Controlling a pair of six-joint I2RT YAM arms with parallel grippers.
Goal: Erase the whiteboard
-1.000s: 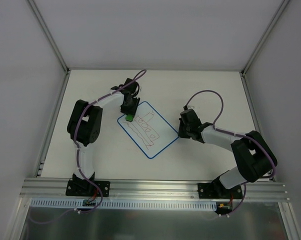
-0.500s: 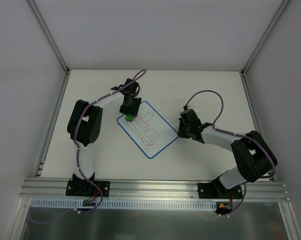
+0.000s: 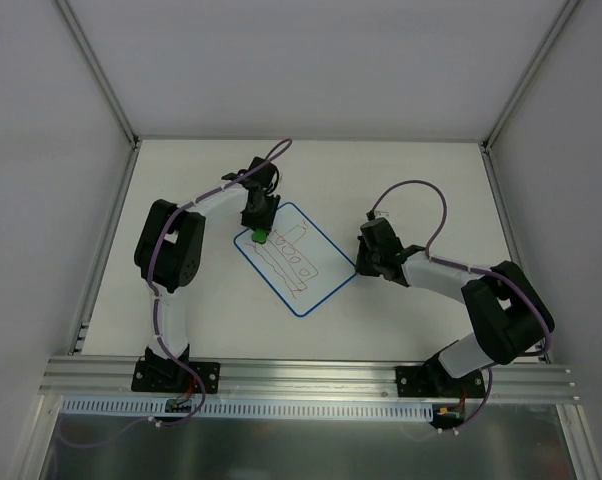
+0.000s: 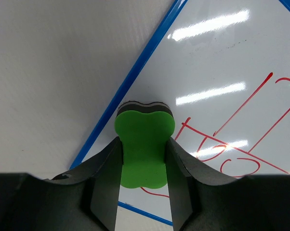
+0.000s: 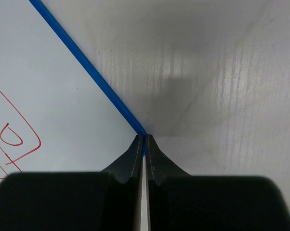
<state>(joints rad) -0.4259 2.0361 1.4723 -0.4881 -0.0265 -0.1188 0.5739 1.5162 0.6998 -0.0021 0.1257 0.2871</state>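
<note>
1. The small white rectangular whiteboard with a thin blue border [image 3: 296, 260] is lying flat and askew on the pale table [image 3: 411, 180]. It is sitting between the two arms, with red scribbles running across its middle.
2. The black left fingers [image 3: 258, 226] are clamping the sides of a green foam eraser block [image 4: 145, 137] that has a dark felt underside. They are holding it felt-down at the whiteboard's far left corner, just inside the blue border. This is probably serving as a starting spot for sweeping across the red lines.
3. The black right fingers [image 5: 141, 150] are pressed together with nothing between them, and their tips are meeting the blue border at the whiteboard's right edge. They are likely bracing the whiteboard so that it is not sliding under the rubbing. The views are not showing how hard they are bearing down.
4. Set against the pictures from a second and half a second ago, almost nothing is differing. Both arms are keeping nearly the same poses and the eraser is remaining at the same corner. The scribbles are looking just as complete, so the wiping is seemingly not yet under way.
</note>
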